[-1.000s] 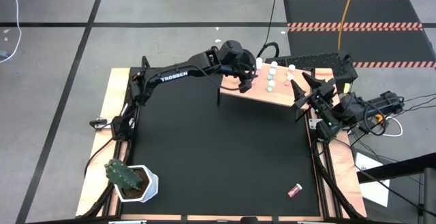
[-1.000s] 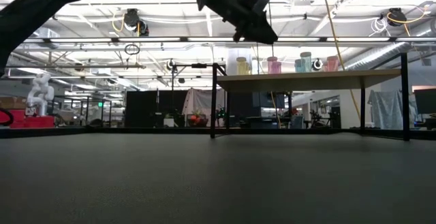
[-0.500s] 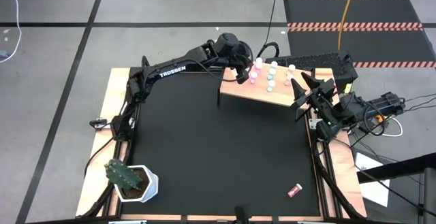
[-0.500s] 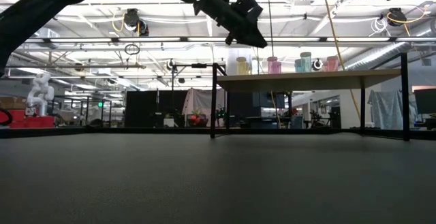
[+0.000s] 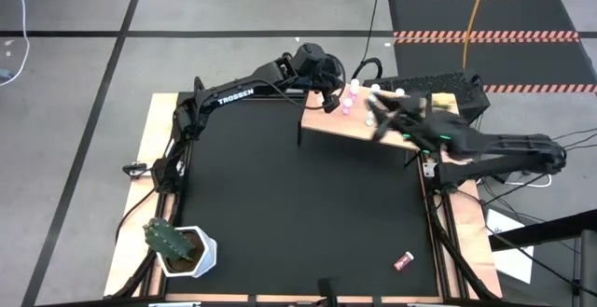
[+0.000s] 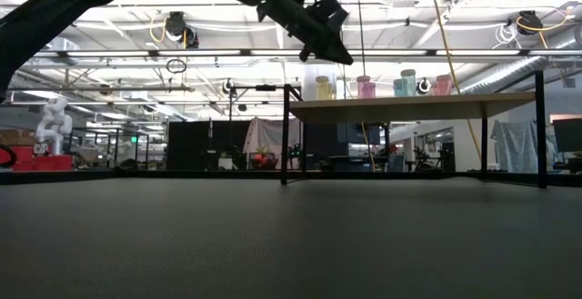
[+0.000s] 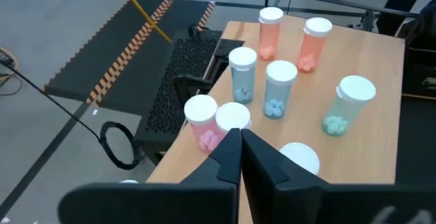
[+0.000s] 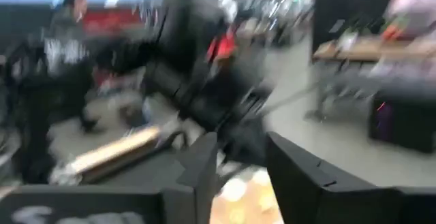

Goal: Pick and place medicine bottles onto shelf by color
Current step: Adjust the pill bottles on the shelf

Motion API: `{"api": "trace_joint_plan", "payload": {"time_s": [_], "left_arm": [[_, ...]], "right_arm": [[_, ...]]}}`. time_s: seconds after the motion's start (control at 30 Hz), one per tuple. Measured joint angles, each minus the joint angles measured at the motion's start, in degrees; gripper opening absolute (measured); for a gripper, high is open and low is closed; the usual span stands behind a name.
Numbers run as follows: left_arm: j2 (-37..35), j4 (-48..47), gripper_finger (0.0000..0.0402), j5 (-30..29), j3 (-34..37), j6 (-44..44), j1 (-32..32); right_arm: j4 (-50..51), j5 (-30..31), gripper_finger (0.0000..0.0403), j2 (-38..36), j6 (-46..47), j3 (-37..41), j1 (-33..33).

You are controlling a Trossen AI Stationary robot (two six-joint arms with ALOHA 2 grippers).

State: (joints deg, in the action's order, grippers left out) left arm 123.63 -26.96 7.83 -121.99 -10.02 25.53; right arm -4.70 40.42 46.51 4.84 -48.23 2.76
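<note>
- Medicine bottles: one pink bottle (image 5: 403, 261) lies on its side on the black tabletop (image 5: 298, 204) at about 5 o'clock in the high view, well apart from the shelf and nearest the front edge.
- Cactus in a white pot (image 5: 177, 247): stands at about 8 o'clock, near the front-left corner.
- Shelf (image 5: 359, 130): light wooden board on thin black legs, at about 1 o'clock toward the far edge of the table.
- Bottles on the shelf, left wrist view: two pink (image 7: 201, 120), two pale blue (image 7: 279, 88), two orange-red (image 7: 270, 30), one teal (image 7: 349, 103), all upright and white-capped. A further white cap (image 7: 300, 159) sits just beside the fingers; its body colour cannot be told.
- Left gripper (image 5: 328, 103): over the shelf's left end, just beside the pink bottles. Fingers (image 7: 262, 163) pressed together, with nothing between them.
- Right gripper (image 5: 378, 111): over the shelf's right half, blurred. Fingers (image 8: 293, 169) spread apart in the right wrist view, nothing visible between them.
- Beyond the table: grey floor with a striped black mat (image 5: 485, 13).
</note>
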Motion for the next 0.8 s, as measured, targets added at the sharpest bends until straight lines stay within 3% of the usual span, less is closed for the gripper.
{"api": "trace_joint_plan", "payload": {"time_s": [0.13,0.3,0.47,0.63,0.8], "left_arm": [[0.0,-1.0,0.0009,2.9,0.0,0.0,0.8],[0.0,-4.4,0.0007,4.1,0.0,-0.5,2.0],[0.0,-5.6,0.0004,4.3,0.0,-5.9,1.4],[0.0,-5.6,0.0008,4.4,0.0,-9.4,0.6],[0.1,-6.0,0.0003,4.3,0.0,-10.4,0.6]], "right_arm": [[5.5,-11.5,0.0083,7.2,9.2,-4.2,9.3],[23.3,-24.6,0.0013,13.0,15.6,-14.8,23.7],[40.5,-39.9,0.0005,22.6,14.6,-27.0,35.6],[48.4,-47.6,0.0001,31.0,11.5,-33.1,40.5],[49.7,-47.6,0.0001,33.9,10.7,-33.2,41.2]]}}
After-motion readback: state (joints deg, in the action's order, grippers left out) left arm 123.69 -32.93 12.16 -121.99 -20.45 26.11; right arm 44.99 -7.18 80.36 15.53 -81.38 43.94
